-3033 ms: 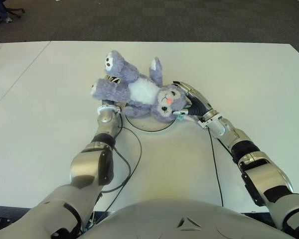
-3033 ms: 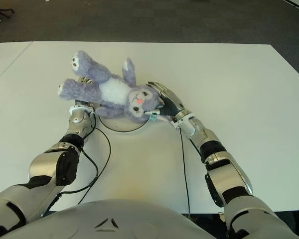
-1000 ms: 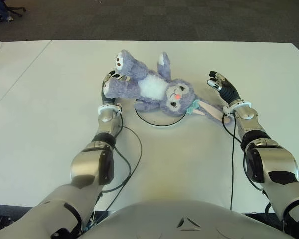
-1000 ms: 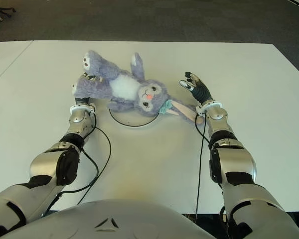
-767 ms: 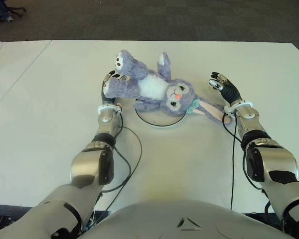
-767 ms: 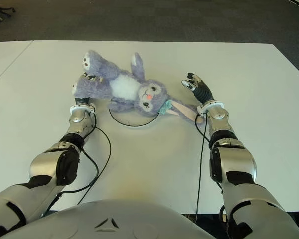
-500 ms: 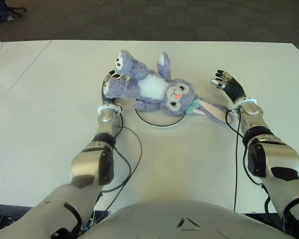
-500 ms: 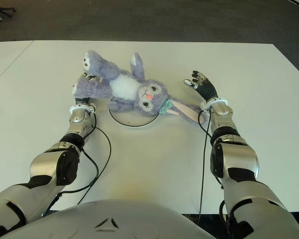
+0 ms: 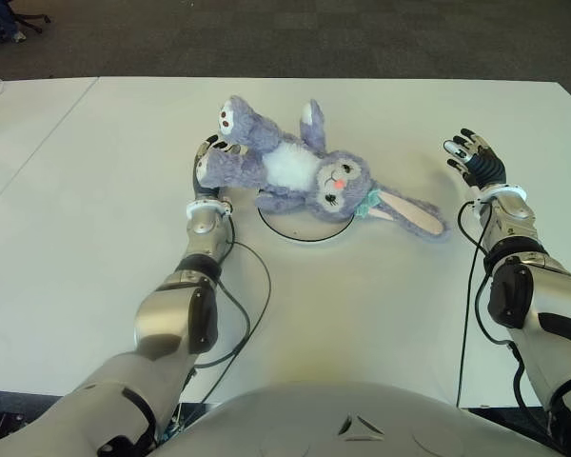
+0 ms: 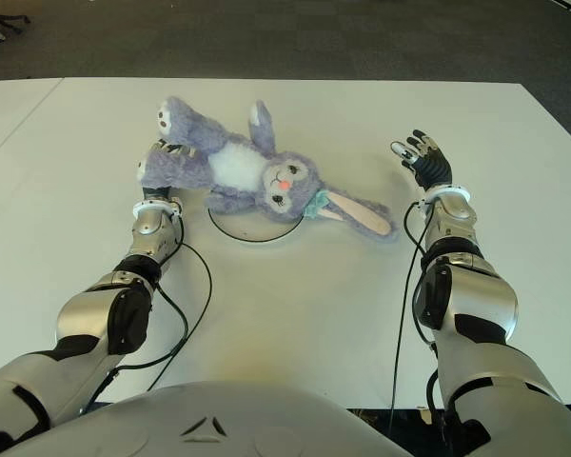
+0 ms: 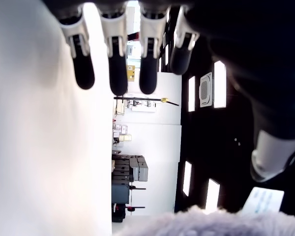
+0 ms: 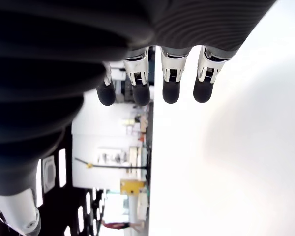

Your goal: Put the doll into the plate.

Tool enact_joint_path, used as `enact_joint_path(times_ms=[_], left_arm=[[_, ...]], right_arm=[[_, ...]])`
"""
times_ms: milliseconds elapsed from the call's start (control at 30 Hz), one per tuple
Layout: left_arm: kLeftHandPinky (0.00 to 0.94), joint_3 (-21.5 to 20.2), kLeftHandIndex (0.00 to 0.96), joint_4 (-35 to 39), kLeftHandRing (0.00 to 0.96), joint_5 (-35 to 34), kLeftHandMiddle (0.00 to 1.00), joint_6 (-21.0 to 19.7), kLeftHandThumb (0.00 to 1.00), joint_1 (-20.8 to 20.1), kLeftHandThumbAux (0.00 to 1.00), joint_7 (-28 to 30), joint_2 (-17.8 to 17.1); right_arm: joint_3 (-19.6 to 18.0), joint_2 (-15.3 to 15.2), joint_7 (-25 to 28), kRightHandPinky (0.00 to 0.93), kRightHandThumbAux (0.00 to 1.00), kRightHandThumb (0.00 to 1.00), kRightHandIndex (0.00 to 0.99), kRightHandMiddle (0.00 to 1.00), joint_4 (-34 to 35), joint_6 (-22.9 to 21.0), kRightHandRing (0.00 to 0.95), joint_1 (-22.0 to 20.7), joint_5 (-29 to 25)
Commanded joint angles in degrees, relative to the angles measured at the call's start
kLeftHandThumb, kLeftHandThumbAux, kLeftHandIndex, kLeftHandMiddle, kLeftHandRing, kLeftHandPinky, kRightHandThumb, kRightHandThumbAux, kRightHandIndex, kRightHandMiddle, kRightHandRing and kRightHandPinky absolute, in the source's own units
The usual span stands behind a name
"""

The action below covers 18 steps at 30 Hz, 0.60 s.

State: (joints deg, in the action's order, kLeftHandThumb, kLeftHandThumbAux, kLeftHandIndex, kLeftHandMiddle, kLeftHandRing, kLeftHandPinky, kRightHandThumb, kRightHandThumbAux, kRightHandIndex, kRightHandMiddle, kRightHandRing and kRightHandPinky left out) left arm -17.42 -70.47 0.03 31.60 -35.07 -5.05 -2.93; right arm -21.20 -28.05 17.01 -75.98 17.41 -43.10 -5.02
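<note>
Doll (image 9: 300, 176), a purple plush rabbit with a white belly, lies on its back across the far rim of a flat white round plate (image 9: 305, 231) on a white table (image 9: 362, 305). Its head and chest rest over the plate, its legs stick out past the plate toward the robot's left, and one long pink-lined ear trails off the plate toward the right. The left hand (image 9: 209, 162) shows at the doll's near leg, its fingers beside and partly under the fur; in the eye views it is hard to tell whether they touch. The left wrist view adds what the eye views cannot: four dark fingertips (image 11: 115, 73) stretched out straight and holding nothing, with a tuft of purple fur at the picture's edge (apart from the fingertips). The right hand (image 9: 476, 162) is well off to the right of the doll, clear of the trailing ear, fingers spread and empty. The right wrist view confirms it: straight fingers (image 12: 169, 83) over bare white table, no doll in sight.
</note>
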Motion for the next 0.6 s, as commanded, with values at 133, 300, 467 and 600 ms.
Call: enact_joint_path(times_ms=[133, 300, 467, 600], left_arm=[[0.243, -0.4, 0.169, -7.3, 0.248, -0.2, 0.245, -7.6, 0.0, 10.3, 0.616, -0.1, 2.8], [0.23, 0.0, 0.159, -7.3, 0.239, 0.2, 0.236, -7.7, 0.0, 10.3, 0.611, -0.2, 2.6], [0.226, 0.2, 0.161, -7.4, 0.234, 0.3, 0.233, -8.0, 0.0, 10.3, 0.604, -0.3, 2.5], [0.234, 0.4, 0.158, -7.4, 0.237, 0.4, 0.233, -8.1, 0.0, 10.3, 0.6, -0.8, 2.5]], right_arm=[[-3.2, 3.7, -3.7, 0.049, 0.715, 0.0, 0.042, 0.051, -1.1, 1.0, 0.035, 3.0, -2.1], [-4.7, 7.2, -6.2, 0.063, 0.706, 0.0, 0.045, 0.061, -1.3, 2.2, 0.048, 3.1, -2.5], [-5.2, 9.6, -7.9, 0.081, 0.678, 0.0, 0.052, 0.075, -1.5, 2.9, 0.066, 2.9, -2.2], [-4.8, 11.5, -9.1, 0.117, 0.654, 0.0, 0.079, 0.106, -1.5, 4.0, 0.097, 3.5, -1.4]])
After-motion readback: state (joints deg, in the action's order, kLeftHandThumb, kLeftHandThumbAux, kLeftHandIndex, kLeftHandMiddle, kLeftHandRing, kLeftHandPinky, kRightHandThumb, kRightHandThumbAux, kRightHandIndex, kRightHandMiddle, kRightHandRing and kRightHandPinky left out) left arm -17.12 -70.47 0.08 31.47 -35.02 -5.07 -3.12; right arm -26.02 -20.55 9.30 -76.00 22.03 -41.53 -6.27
